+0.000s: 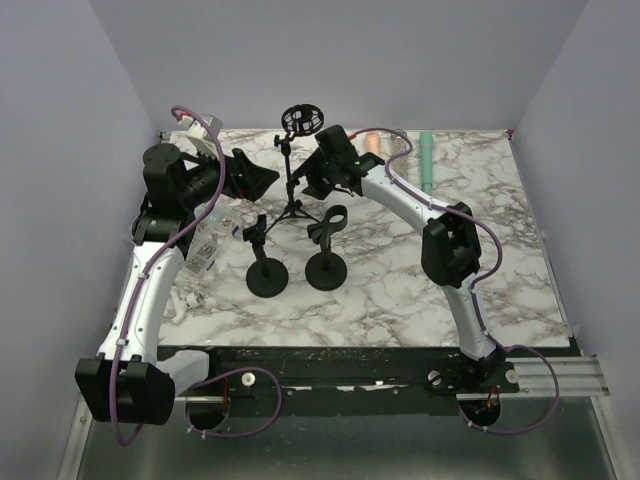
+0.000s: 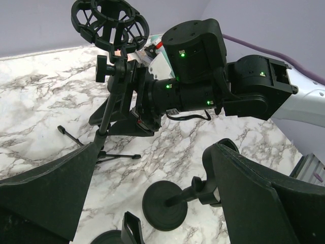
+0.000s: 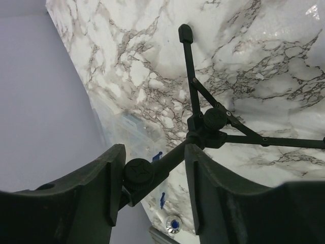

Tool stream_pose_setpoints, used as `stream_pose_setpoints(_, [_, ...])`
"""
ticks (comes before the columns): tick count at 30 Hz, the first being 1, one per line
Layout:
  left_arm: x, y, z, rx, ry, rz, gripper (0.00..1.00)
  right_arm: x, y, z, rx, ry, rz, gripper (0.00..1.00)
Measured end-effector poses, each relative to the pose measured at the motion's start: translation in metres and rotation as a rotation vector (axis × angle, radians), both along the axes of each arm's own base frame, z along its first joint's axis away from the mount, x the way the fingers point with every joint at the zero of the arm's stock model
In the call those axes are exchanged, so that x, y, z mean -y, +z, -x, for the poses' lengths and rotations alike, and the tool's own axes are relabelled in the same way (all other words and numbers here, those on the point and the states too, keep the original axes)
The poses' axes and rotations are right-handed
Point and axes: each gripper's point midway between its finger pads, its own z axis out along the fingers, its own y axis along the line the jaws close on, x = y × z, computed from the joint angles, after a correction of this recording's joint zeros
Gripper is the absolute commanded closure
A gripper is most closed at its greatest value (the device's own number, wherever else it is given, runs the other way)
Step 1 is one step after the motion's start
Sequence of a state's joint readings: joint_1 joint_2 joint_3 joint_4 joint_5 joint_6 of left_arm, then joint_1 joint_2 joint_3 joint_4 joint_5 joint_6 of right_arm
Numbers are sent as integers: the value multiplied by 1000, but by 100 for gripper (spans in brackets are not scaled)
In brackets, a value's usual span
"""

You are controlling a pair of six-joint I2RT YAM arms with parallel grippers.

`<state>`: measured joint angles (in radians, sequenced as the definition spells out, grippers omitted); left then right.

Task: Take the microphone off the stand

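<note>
A black tripod stand [image 1: 291,200] stands at the back middle of the table, topped by a round shock-mount cage [image 1: 302,120] that looks empty. No microphone shows in it. My right gripper [image 1: 316,182] is open, and its jaws straddle the stand's pole [image 3: 175,152]. The clamp knob [image 3: 138,173] touches one finger [image 3: 109,178]. My left gripper [image 1: 256,180] is open and empty, hovering left of the tripod. In the left wrist view it [image 2: 155,152] looks toward the cage [image 2: 109,23] and the right arm's wrist [image 2: 203,76].
Two short round-base stands [image 1: 267,275] [image 1: 326,268] sit in front of the tripod; both show at least partly in the left wrist view [image 2: 165,203]. A peach cylinder [image 1: 372,143] and a green cylinder [image 1: 426,160] lie at the back right. White packets [image 1: 205,245] lie by the left edge.
</note>
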<state>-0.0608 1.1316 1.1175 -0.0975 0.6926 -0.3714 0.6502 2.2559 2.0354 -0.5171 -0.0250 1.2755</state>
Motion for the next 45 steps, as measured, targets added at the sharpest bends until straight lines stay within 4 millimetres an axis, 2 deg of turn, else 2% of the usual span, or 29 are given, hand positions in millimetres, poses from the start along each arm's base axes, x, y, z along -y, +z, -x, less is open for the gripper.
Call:
stream_pose_setpoints(4, [0,0,0,0,0,0,2,-4,2,-2,11,-14,-17,58])
stream_pose_setpoints(12, [0,0,0,1,0,0,2,-7,4,-4,12,-38,-45,60])
stream_pose_setpoints(16, [0,0,0,2,0,0,2,-8,7,-5,16,-57,-59,83])
stream_pose_setpoints(20, [0,0,0,2,0,0,2,-5,5,-3,9,-79,-69,99])
stream_pose_setpoints(30, [0,1,0,3,0,0,2,-6,5,-2,91,-73,-168,99])
stream_pose_setpoints(45, [0,0,0,-5,1,8,2,-18,14,7,518,91,-624,99])
